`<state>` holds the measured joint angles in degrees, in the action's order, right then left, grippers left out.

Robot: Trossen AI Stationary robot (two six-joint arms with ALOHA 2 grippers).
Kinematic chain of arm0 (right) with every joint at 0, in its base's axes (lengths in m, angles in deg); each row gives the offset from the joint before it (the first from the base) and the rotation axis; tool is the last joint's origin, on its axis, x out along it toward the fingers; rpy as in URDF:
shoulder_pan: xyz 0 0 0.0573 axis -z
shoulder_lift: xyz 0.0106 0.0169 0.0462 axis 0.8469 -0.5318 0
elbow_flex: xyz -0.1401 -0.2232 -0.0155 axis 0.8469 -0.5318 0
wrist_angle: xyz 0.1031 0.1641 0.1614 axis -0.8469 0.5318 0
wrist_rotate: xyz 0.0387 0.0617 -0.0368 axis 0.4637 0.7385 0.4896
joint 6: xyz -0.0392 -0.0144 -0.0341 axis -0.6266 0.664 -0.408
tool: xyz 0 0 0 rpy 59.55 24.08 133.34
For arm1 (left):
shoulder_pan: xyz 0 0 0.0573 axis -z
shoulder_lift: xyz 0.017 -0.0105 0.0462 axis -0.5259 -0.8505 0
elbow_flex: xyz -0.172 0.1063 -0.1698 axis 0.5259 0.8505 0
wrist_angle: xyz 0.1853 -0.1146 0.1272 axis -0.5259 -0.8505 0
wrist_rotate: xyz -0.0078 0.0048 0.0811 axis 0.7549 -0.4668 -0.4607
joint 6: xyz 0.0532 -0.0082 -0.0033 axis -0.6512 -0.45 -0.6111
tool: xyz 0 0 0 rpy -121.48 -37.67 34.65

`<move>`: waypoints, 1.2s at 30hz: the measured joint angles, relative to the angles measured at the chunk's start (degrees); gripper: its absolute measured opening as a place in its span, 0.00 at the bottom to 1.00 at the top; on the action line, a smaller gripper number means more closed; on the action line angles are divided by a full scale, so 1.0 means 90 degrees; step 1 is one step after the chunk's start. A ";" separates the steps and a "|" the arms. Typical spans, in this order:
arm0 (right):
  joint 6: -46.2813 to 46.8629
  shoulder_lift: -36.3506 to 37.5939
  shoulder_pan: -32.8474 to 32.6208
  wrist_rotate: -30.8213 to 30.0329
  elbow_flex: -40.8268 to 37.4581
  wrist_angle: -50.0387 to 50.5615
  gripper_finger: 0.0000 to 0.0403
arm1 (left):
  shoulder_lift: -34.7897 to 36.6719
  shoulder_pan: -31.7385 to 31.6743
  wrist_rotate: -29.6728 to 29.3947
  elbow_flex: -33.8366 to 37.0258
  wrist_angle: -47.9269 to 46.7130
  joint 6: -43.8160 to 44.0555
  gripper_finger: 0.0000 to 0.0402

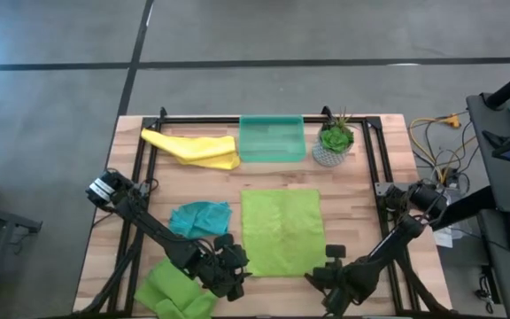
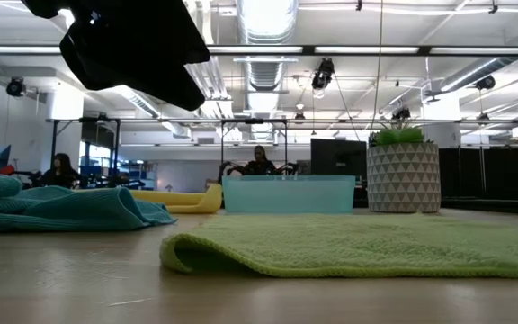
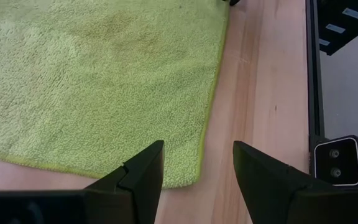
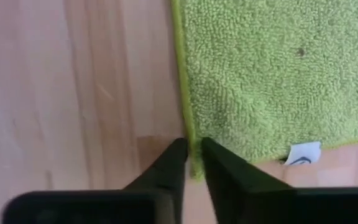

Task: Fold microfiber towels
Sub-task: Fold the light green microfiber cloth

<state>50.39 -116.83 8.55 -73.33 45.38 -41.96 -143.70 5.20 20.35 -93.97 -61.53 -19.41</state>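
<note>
A lime green towel [image 1: 282, 232] lies spread flat in the middle of the table; it also shows in the low view [image 2: 358, 243]. My left gripper [image 1: 235, 264] hangs open above its near left corner [image 3: 191, 174], one finger on either side, touching nothing. My right gripper [image 1: 328, 266] is at the near right corner, shut on the towel's hem. A teal towel [image 1: 200, 217] lies bunched to the left. A yellow towel [image 1: 193, 146] lies at the far left. A second lime green towel [image 1: 173, 292] lies crumpled at the near left. My right gripper pinches the spread lime green towel's near hem [image 4: 192, 160] between its two fingers, right by the near right corner, close to the white label [image 4: 303, 154]. The fingers lie along the hem. The towel stays flat on the table.
A translucent green tray [image 1: 271, 139] and a potted plant [image 1: 333, 142] stand at the far edge. A black frame [image 1: 374, 151] runs around the work area. Bare wood shows on both sides of the spread towel. People sit in the room behind [image 2: 259, 162].
</note>
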 joint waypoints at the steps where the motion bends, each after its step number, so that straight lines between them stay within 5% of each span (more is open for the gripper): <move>1: -0.0005 0.0037 0.0019 0.0016 -0.0008 -0.0024 0.05 | 0.0000 0.0000 0.0016 0.0000 0.0000 0.0000 0.44; 16: 0.0766 0.0899 0.0034 0.0010 -0.0545 -0.0223 0.02 | -0.0047 0.0101 0.0687 0.0010 -0.0054 -0.1025 0.44; 36: 0.1141 0.1006 0.0046 0.0050 -0.0323 -0.0677 0.02 | -0.1076 0.0019 0.0552 -0.0013 0.0449 -0.0997 0.44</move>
<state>60.66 -107.78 8.97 -72.88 42.47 -48.06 -153.38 5.37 25.32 -94.09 -57.49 -28.38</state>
